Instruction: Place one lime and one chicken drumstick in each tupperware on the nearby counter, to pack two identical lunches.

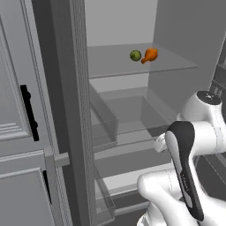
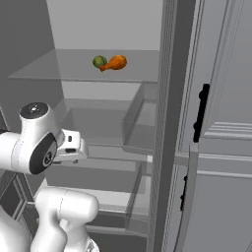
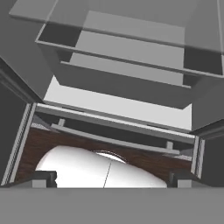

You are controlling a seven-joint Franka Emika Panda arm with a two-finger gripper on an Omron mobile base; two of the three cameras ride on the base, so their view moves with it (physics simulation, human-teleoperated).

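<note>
- I stand in front of an open fridge (image 1: pixel 119 110) with a pale grey interior; its doors swing out to both sides, the left door (image 1: pixel 26 132) and the right door (image 2: pixel 216 147), and the cabinets beside the fridge have black bar handles
- On an upper glass shelf (image 1: pixel 110 62) sit a green lime (image 1: pixel 135 55) and an orange chicken drumstick (image 1: pixel 150 55); the two lie just beside each other, close enough that I cannot tell whether they touch; the lime is to the left of the drumstick in both base views
- Below that shelf are further clear shelves and a see-through drawer (image 1: pixel 128 114); door bins line the inner side of each door
- My claw (image 3: pixel 111 179) points down at the lower part of the fridge, well below the shelf with the food; its two dark fingertips (image 3: pixel 43 178) stand at the far left and far right of the hand view, so the jaws are spread wide; nothing lies between them and I hold nothing
- In the hand view a strip of dark brown wood floor (image 3: pixel 39 144) shows under the fridge's bottom edge
</note>
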